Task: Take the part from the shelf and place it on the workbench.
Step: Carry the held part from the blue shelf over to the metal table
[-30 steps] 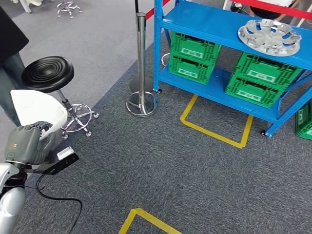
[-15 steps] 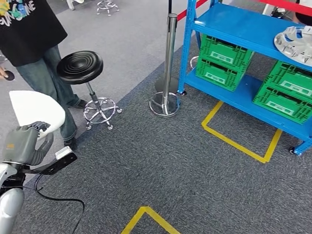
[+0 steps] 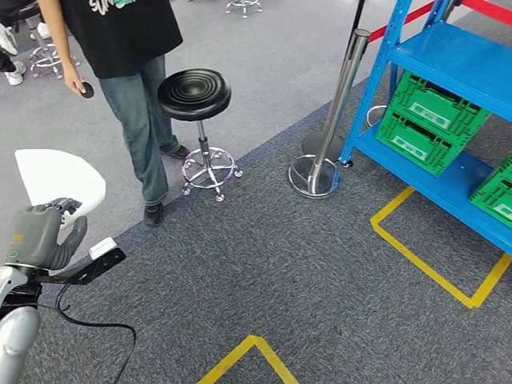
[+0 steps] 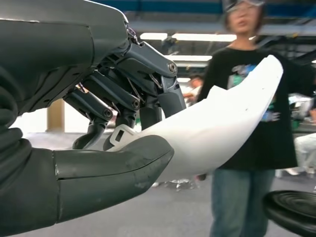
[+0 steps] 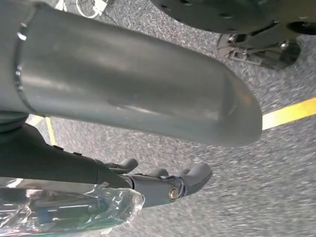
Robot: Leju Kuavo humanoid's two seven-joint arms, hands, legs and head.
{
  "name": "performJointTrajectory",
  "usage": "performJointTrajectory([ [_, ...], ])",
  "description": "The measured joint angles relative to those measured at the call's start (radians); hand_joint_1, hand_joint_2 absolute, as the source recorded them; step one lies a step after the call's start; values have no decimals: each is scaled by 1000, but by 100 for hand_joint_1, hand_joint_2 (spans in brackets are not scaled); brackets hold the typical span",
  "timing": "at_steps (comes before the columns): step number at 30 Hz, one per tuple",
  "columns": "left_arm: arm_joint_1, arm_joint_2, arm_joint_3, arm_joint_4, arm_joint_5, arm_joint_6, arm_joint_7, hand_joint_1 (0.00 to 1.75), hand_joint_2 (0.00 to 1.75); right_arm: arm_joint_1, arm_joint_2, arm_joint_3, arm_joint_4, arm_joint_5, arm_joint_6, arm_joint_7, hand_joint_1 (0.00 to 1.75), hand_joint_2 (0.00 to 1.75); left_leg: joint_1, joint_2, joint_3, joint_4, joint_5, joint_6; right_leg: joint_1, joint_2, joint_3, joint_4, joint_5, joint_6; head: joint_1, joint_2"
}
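Holding: the left hand (image 3: 38,237) grips the white part (image 3: 59,178) at its lower end, low on the left of the head view.
Grip, close up: in the left wrist view the thick grey thumb (image 4: 111,165) lies under the part (image 4: 219,126) and the darker fingers (image 4: 149,79) press on its other face, so the curved white shell is pinched between them.
Part position: raised off the floor, jutting out past the hand, well apart from the shelf.
Right hand: the right hand (image 5: 164,185) hangs over the carpet with its fingers apart and loosely curled; nothing is in its grasp.
Shelf: the blue shelf (image 3: 458,60) stands at the far right, with green crates (image 3: 429,120) on its lower level.
Floor: grey carpet (image 3: 290,264) marked with yellow tape lines (image 3: 422,260).
Post: a chrome barrier post (image 3: 332,120) stands just beside the shelf's corner.
Stool: a black round stool (image 3: 194,94) on a chrome base stands between the post and the person.
Person: a person in a black shirt and jeans (image 3: 136,104) stands just beside the stool, a small dark object in one hand.
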Motion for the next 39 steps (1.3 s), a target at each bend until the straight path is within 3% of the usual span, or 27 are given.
performJointTrajectory([
  [2, 4, -1, 0, 0, 0, 0, 0, 155, 175, 3, 0, 1, 0, 0, 5, 2, 0, 0, -2, -23, -3, 0, 1, 5, -1, 37, -69, 140, -61, 0, 4, 0],
  [3, 7, -2, 0, 0, 0, 0, 0, 155, 175, 5, 0, 1, 0, 1, 8, 4, 0, 0, -3, -36, -4, 0, 1, 6, 0, 43, -96, 187, -72, 0, 5, 0],
  [4, 11, -2, 0, 0, 0, 0, 0, 155, 175, 6, 0, 1, 0, 2, 10, 5, 0, 0, -4, -50, -4, 1, 1, 6, 0, 46, -106, 198, -63, -2, 5, 0],
  [6, 17, -3, 1, 0, 1, 0, 0, 155, 175, 6, 0, 0, 0, 6, 11, 6, 0, 0, -5, -78, -2, 1, 2, 6, 0, 59, -70, 108, 6, -9, 5, 0],
  [8, 18, -5, 2, 0, 1, 0, 0, 155, 175, 5, 0, 1, 0, 9, 11, 6, 0, 0, -6, -104, -2, 4, 3, 2, -3, 106, -9, -26, 66, -17, 5, 0],
  [10, 21, -5, 3, 0, 1, 0, -1, 155, 175, 6, 0, 2, 0, 12, 11, 7, 0, 0, -4, -129, -11, 7, 7, -9, -4, 135, 22, -86, 77, -20, 5, 0],
  [12, 28, -3, 8, 0, 2, 1, -1, 155, 175, 5, 0, 5, 0, 13, 10, 9, 0, 0, 1, -147, -19, 8, 11, -21, -4, 115, 28, -93, 78, -24, 5, 0],
  [14, 32, 0, 15, 0, 2, 1, -1, 155, 175, 5, 0, 7, 0, 13, 9, 11, 0, 0, 0, -108, -36, 40, -11, -30, -5, 88, 34, -102, 83, -34, 1, 0],
  [16, 31, 2, 18, 0, 1, 1, -1, 155, 175, 6, 0, 11, 0, 13, 9, 13, 0, 0, 0, -45, -86, 147, -70, -39, -3, 58, 39, -107, 83, -42, -3, 0],
  [18, 33, 3, 19, 0, 1, 0, -1, 155, 175, 7, 0, 13, 0, 13, 9, 16, 0, 0, 5, -24, -144, 266, -116, -48, -1, 27, 39, -107, 80, -45, -4, 0],
  [19, 34, 3, 19, 0, 1, 0, -1, 155, 175, 8, 0, 14, 0, 12, 9, 18, 0, 0, 7, -21, -154, 288, -115, -50, 0, 12, 40, -106, 79, -45, -4, 0],
  [20, 35, 3, 20, 1, 1, 0, -1, 155, 175, 7, 0, 16, 0, 11, 9, 20, 0, 0, 9, -18, -144, 271, -96, -52, 1, -2, 42, -106, 77, -43, -4, 0],
  [21, 35, 3, 21, 1, 2, 0, -1, 155, 175, 8, 0, 18, 0, 10, 9, 23, 0, 0, 10, -10, -115, 218, -63, -52, 1, -15, 45, -106, 74, -41, -4, 0],
  [23, 33, 2, 25, 0, 6, 2, -2, 155, 175, 8, 0, 22, -1, 4, 9, 28, 0, 0, 5, 35, -41, 83, -12, -48, 5, -38, 52, -105, 65, -32, -5, 0],
  [25, 28, -3, 30, 0, 18, 5, -2, 155, 175, 10, 0, 26, -2, -5, 8, 33, 0, 0, -3, 66, -7, 20, -6, -35, 11, -58, 54, -104, 57, -23, -4, 0],
  [27, 28, -11, 40, -2, 42, 9, -2, 155, 175, 13, 0, 32, -5, -14, 7, 40, 0, 0, -7, 48, -8, 15, -9, -19, 13, -80, 61, -105, 50, -14, -3, 0],
  [28, 30, -16, 46, -4, 56, 11, -2, 155, 175, 14, 0, 36, -7, -18, 6, 42, 0, 0, -6, 36, -8, 14, -8, -13, 11, -72, 61, -99, 42, -8, -2, 0],
  [30, 27, -28, 58, -10, 87, 12, -2, 155, 175, 16, 0, 44, -10, -23, 4, 45, 0, 0, -3, 13, -9, 11, -4, 1, 6, -18, 33, -35, 3, 1, 1, 0],
  [31, 26, -35, 62, -12, 104, 12, -2, 155, 175, 17, 0, 47, -11, -25, 3, 47, 0, 0, -2, 1, -9, 11, -4, 5, 3, 16, 0, 30, -29, 3, 3, 0],
  [32, 25, -43, 67, -13, 121, 11, -2, 155, 175, 19, 0, 48, -11, -27, 3, 50, 0, 0, -3, -11, -10, 11, -4, 9, 2, 35, -39, 105, -61, 3, 4, 0],
  [33, 26, -51, 70, -13, 136, 10, -2, 155, 175, 21, 0, 49, -11, -29, 3, 52, 0, 0, -5, -25, -10, 11, -4, 10, 2, 42, -75, 170, -81, 3, 5, 0],
  [34, 27, -57, 73, -13, 148, 8, -2, 155, 175, 23, 0, 49, -12, -30, 3, 54, 0, 0, -6, -40, -9, 11, -5, 11, 2, 45, -99, 204, -82, 2, 5, 0],
  [35, 28, -62, 77, -13, 157, 7, -2, 155, 175, 25, 0, 49, -12, -31, 3, 55, 0, 0, -7, -54, -8, 11, -5, 11, 2, 47, -105, 199, -62, -1, 5, 0],
  [36, 29, -66, 80, -13, 164, 6, -2, 155, 175, 25, 0, 49, -13, -32, 3, 56, 0, 0, -8, -69, -6, 11, -5, 11, 2, 51, -93, 157, -26, -5, 5, 0],
  [38, 28, -73, 87, -14, 171, 6, -3, 155, 175, 26, 0, 52, -14, -33, 3, 57, 0, 0, -9, -96, -5, 13, -6, 9, 0, 87, -38, 20, 52, -13, 4, 0],
  [39, 27, -77, 90, -14, 173, 6, -3, 155, 175, 26, 0, 54, -14, -33, 3, 57, 0, 0, -9, -110, -7, 15, -5, 5, -1, 107, -12, -35, 73, -16, 4, 0],
])
